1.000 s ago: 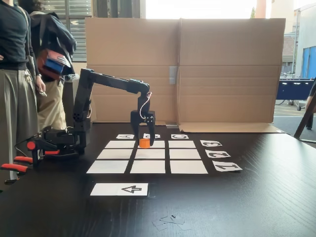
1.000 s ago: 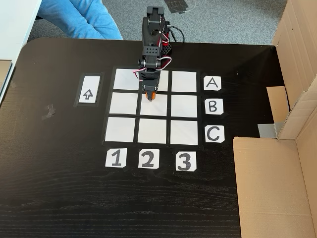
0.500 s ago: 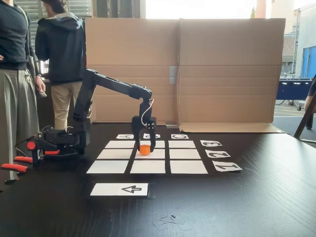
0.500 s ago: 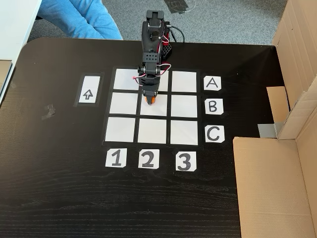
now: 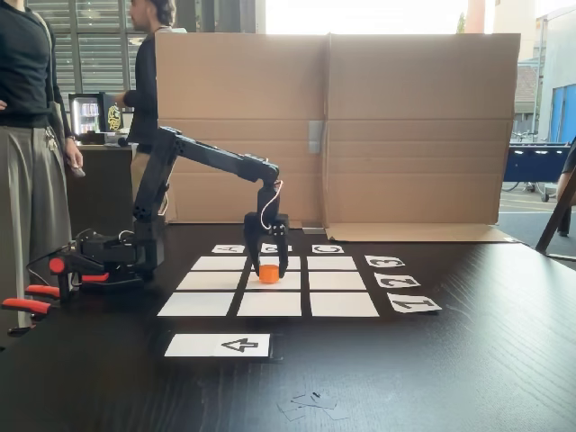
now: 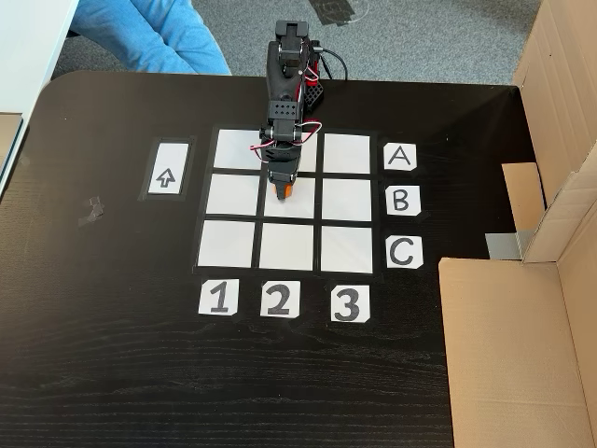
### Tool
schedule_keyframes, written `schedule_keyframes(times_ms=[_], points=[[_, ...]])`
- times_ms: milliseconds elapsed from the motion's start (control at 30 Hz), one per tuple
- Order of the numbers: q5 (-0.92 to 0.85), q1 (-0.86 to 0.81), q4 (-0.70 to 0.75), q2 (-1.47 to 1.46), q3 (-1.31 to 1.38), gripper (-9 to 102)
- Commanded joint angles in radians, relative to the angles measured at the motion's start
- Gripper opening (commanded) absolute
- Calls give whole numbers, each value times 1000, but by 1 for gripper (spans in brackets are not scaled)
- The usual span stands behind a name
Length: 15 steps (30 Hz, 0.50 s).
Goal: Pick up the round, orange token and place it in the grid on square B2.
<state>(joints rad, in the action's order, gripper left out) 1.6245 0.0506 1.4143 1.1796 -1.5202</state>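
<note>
Your gripper was opening around the token, fingers either side of it, low over the grid. In the fixed view from above, the token sat over the upper part of square B2, near the gap toward the A row. From the side it looked at or just above the paper; you could not tell from these pictures whether it was touching.

The main risk was placement: as you let go here, the token could have ended up straddling the dark gap rather than sitting squarely in the centre cell. Releasing before it rested flat could have let it tip or roll. Opening with a finger dragging on its faceted side might have nudged it off the cell, and a fingertip pressing down could have scuffed or shifted the paper on the desk
</note>
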Motion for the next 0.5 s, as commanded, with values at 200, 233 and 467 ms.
schedule_keyframes(times_ms=[200, 233, 467], points=[[28, -11, -55, 213, -199, 57], [28, -20, -87, 252, -245, 59], [-43, -160, -344, 611, -623, 69]])
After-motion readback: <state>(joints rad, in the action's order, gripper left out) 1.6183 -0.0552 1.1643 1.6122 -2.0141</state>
